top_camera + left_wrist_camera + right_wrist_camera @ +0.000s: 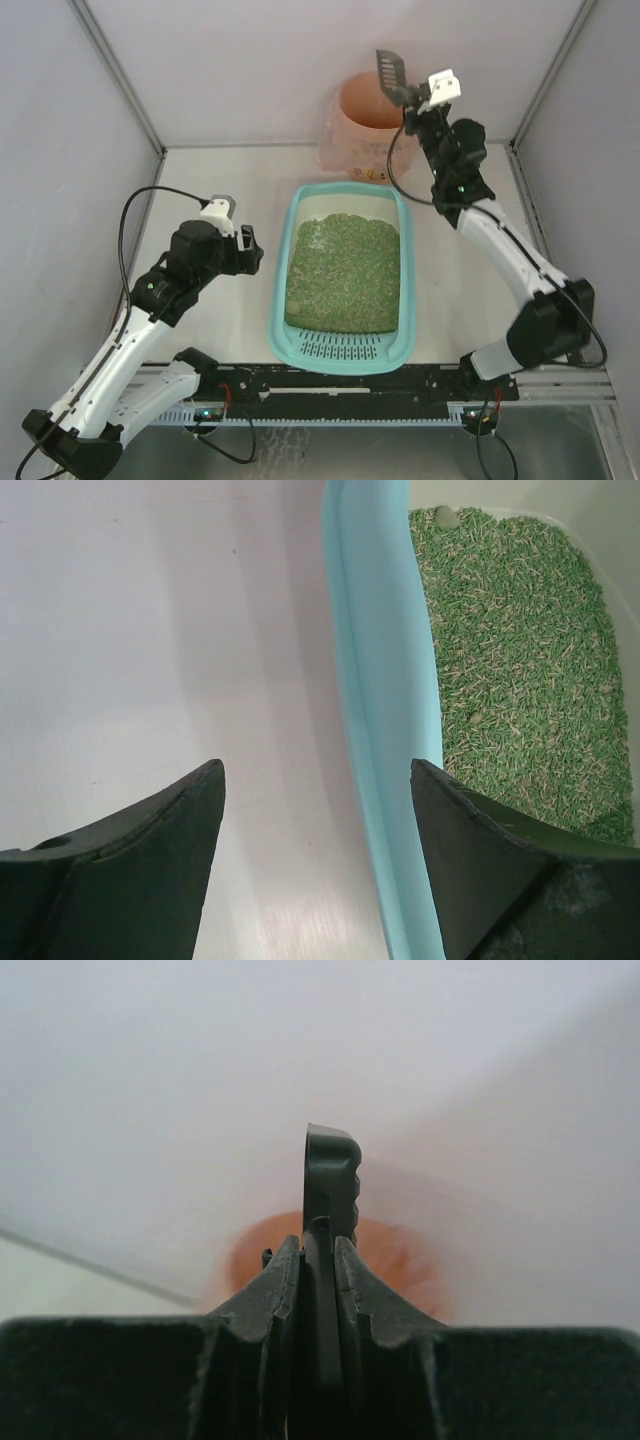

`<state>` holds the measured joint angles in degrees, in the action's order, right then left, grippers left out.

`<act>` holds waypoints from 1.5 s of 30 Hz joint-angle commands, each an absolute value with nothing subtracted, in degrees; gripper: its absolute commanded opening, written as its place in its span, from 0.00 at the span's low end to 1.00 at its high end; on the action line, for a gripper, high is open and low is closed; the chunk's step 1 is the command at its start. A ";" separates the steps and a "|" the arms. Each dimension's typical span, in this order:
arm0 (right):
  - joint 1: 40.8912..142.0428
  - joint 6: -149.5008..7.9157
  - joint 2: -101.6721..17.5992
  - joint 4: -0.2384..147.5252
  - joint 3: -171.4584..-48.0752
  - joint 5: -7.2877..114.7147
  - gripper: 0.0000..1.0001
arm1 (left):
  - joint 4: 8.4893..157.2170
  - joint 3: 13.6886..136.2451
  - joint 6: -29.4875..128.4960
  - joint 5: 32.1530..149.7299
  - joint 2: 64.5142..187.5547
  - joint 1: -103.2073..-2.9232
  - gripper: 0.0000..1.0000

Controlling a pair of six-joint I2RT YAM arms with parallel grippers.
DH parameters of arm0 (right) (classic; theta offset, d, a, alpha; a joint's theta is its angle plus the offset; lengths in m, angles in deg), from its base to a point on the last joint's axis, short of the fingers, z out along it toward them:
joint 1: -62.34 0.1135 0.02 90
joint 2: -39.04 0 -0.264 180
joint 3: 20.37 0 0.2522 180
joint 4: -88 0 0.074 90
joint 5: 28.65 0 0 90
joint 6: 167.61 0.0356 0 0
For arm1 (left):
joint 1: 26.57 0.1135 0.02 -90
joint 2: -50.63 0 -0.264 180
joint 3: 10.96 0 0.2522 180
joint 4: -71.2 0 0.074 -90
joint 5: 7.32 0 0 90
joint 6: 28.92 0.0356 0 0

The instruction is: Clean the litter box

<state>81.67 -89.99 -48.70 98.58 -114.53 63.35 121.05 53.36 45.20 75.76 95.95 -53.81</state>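
Note:
The light-teal litter box (283, 278) lies mid-table, filled with green litter (345, 270), its slotted grate end (342, 346) nearest the arm bases. My left gripper (255, 252) is open just left of the box, well above the table. In the left wrist view the box's teal rim (375, 700) passes between the fingers, close to the right finger (470, 850). My right gripper (410, 98) is shut on the handle of a small black slotted scoop (389, 68), held over the pink-bagged round bin (362, 118). Edge-on, the scoop (332, 1175) stands up between the shut jaws.
The bin stands at the back of the table against the rear wall, just beyond the box's far end. Enclosure walls close in the left, right and back. A small grey lump (445, 518) lies in the litter near the far corner.

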 commanded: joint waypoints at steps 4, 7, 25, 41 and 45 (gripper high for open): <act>91.25 -73.57 -30.54 100.57 -94.70 62.60 0.00 | 118.49 51.95 44.41 76.11 95.71 -53.90 0.78; 95.25 -69.02 -25.03 96.92 -89.34 64.01 0.00 | 118.06 51.87 44.08 76.69 95.55 -53.96 0.78; 103.47 -32.93 -18.28 62.48 -81.88 73.61 0.00 | 108.09 45.34 33.05 79.82 95.11 -56.54 0.74; 103.39 -35.31 -41.72 55.21 -94.95 66.05 0.00 | 104.03 41.61 33.55 79.18 99.93 -60.72 0.66; 103.61 -33.54 -46.13 56.50 -95.22 61.97 0.00 | 103.97 42.05 34.08 79.17 102.81 -62.17 0.60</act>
